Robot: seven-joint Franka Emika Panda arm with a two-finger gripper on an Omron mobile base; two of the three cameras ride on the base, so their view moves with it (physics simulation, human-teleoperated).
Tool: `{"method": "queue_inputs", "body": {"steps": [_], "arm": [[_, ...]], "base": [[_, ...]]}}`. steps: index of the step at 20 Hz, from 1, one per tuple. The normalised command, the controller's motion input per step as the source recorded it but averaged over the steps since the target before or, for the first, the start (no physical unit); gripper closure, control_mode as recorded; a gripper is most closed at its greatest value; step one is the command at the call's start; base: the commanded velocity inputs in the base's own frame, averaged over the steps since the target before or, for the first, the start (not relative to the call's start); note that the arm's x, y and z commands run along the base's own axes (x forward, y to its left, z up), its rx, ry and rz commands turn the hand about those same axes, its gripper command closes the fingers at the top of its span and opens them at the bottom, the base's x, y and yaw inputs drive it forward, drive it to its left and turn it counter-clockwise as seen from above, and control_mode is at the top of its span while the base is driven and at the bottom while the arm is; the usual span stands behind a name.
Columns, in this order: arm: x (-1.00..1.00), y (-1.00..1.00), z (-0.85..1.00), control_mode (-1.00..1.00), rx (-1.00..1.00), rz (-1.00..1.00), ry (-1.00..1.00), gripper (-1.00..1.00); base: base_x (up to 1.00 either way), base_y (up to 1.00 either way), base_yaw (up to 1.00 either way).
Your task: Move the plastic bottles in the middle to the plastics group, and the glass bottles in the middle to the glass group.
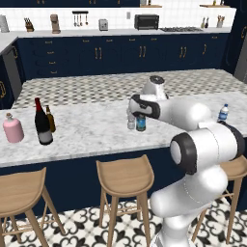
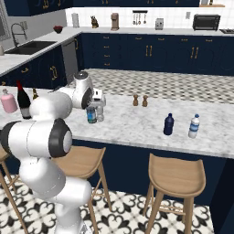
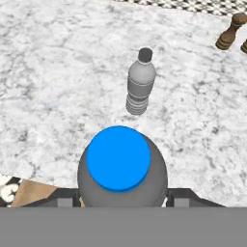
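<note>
I see the dark bottle with the blue-teal body [image 1: 141, 123] standing upright near the middle of the marble counter [image 1: 87, 132], and my gripper [image 3: 123, 195] is directly above it. In the hand view its blue cap sits between the two finger tips, which stand at each side of the bottle's shoulder; the fingers look closed on this bottle, although the contact itself is at the bottom edge of that view and I cannot see it clearly.

Just beside it stands the clear bottle [image 3: 140, 83], also upright, apart from the dark one with a strip of bare marble between them. In the left base view the two stand almost side by side, the clear one to the left.

The wine bottle [image 1: 42, 123] with the red neck is far to the left, close to the front edge of the counter. It stands next to the slim brown beer bottle [image 1: 50, 119] and near the pink bottle [image 1: 13, 128], which is the nearest to the left end.

On the right side, the small navy bottle [image 2: 168, 124] and the water bottle with a blue label [image 2: 194, 126] stand near each other, not far from the front edge. Between them and my gripper the marble is open. Two brown pepper mills [image 2: 140, 100] stand further back. Wooden stools [image 1: 124, 181] are under the front edge.
</note>
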Motion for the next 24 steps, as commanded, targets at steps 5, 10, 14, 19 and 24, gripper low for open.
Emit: {"method": "queue_inputs", "body": {"steps": [5,10,14,19,24], "arm": [[0.0,-0.89,0.03,-1.0,-0.06,-0.13,0.26,1.0],[0.01,-0.69,0.0,-1.0,-0.07,-0.12,0.1,1.0],[0.07,-0.65,-0.09,-1.0,0.0,-0.06,-0.05,1.0],[0.0,-0.76,-0.74,-1.0,0.0,-0.05,-0.17,1.0],[0.11,-0.64,-0.13,-1.0,0.0,-0.03,-0.07,1.0]], "base": [[0.0,0.0,0.0],[0.0,0.0,0.0],[0.0,0.0,0.0],[0.0,0.0,0.0],[0.0,0.0,0.0]]}}
